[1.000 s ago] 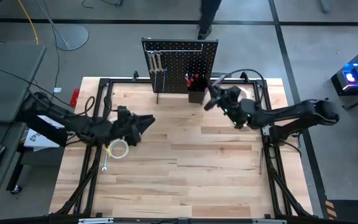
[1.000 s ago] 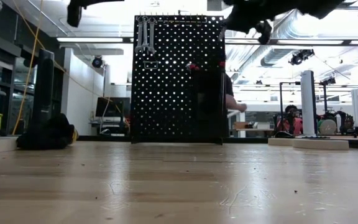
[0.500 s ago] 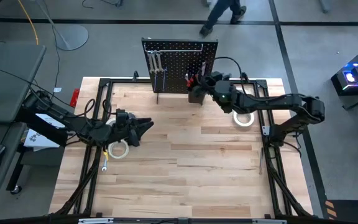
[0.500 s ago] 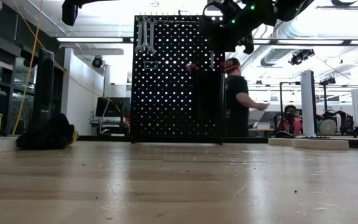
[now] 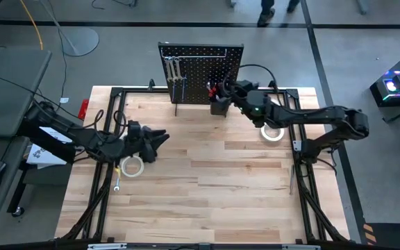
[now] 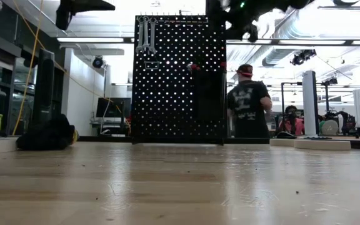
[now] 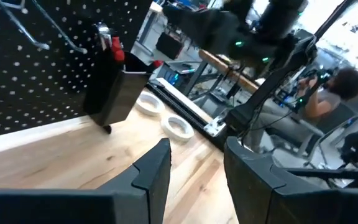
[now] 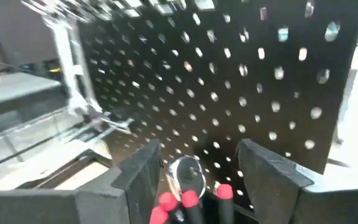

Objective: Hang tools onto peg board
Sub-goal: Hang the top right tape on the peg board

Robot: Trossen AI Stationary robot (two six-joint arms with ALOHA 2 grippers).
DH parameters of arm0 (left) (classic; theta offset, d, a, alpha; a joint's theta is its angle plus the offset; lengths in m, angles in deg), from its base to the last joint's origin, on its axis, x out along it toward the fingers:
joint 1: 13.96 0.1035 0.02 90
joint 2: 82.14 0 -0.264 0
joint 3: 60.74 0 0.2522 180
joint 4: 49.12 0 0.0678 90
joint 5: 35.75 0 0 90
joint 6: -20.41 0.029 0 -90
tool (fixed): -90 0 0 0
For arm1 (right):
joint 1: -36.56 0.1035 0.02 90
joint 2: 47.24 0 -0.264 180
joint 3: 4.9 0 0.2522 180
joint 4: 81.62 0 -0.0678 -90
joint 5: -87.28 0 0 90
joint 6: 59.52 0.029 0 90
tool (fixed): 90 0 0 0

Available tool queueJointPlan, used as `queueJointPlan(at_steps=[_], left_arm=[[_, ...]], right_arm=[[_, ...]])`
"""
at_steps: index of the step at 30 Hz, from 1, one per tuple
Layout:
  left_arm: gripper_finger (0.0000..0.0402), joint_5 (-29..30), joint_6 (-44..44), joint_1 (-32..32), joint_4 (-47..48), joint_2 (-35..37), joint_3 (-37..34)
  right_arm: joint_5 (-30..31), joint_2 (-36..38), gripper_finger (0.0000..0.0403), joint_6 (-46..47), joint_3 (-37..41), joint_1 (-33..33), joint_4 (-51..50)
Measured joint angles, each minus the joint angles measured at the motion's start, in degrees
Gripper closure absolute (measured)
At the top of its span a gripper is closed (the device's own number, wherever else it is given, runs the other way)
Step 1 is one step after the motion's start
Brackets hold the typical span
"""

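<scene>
Nearest stuff first: a tape roll (image 5: pixel 132 167) and a wrench (image 5: pixel 117 182) sit on the table (image 5: pixel 207 187) at its left side, just beside the left gripper (image 5: pixel 160 136), w/ the wrench closest to the front edge. Left gripper hovers over the table, fingers (image 7: pixel 156 167) parted a fair bit, nothing between them.

Two more tape rolls on the right side, one at (image 5: pixel 272 132), the pair clearer in left wrist view (image 7: pixel 178 126).

Handling guess: rolls look light and hollow, prob easiest to pinch across the rim or thru the hole. Wrench is thin stiff metal lying flat, so slippery imo; take it mid-shaft and mind it pivoting.

Farther back, right gripper (image 5: pixel 226 89) is up at the peg board (image 5: pixel 203 59), right above the little bin (image 5: pixel 219 105). Its fingers (image 8: pixel 143 167) are spread wide, empty. Red-handled screwdrivers (image 8: pixel 188 200) poke up out of the bin just below them.

Board is a black upright panel full of holes, at the table's far edge. Silver wrenches (image 5: pixel 176 71) already hang on the left part.

Beyond it a person (image 6: pixel 247 110) stands in the room.
</scene>
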Motion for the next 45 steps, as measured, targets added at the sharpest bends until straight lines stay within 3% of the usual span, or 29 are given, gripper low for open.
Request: queueJointPlan(at_steps=[4, 7, 11, 16, 20, 25, 30, 34, 45], left_arm=[[0.0263, -2.7, -0.6, 0.7, 7.5, 3.5, 0.5], [0.0256, -10.1, -4.3, 2.7, 21.6, 3.3, 4.1], [0.0244, -21.7, -11.4, 6.0, 40.0, -1.2, 9.0], [0.0233, -26.5, -27.0, 10.8, 57.3, -8.8, 10.4], [0.0231, -34.6, -39.2, 13.1, 66.7, -15.1, 10.4], [0.0231, -48.0, -37.9, 10.3, 68.7, -21.1, 10.4], [0.0231, -49.4, -44.3, 3.9, 66.0, -26.0, 10.4], [0.0231, -46.7, -47.0, 2.2, 63.7, -27.4, 10.4], [0.0231, -43.0, -40.5, 12.1, 64.4, -20.2, 10.4]], right_arm=[[0.0, 5.4, 0.0195, -0.6, 0.0, 2.8, -2.5], [0.1, 9.4, 0.0194, -0.4, 0.0, 5.3, -6.3], [0.0, 13.1, 0.0194, 1.2, 0.0, 8.3, -13.1], [0.0, 14.2, 0.0194, 9.5, 0.0, 10.9, -22.8], [-0.9, 14.2, 0.0194, 16.7, 0.0, 12.8, -30.0], [-3.7, 14.2, 0.0194, 21.5, 0.0, 15.3, -37.2], [-4.0, 14.2, 0.0194, 23.0, 0.0, 16.6, -39.8], [-3.9, 14.2, 0.0194, 22.9, 0.0, 16.8, -39.8], [-3.9, 14.2, 0.0194, 21.0, 0.0, 16.3, -41.0]])
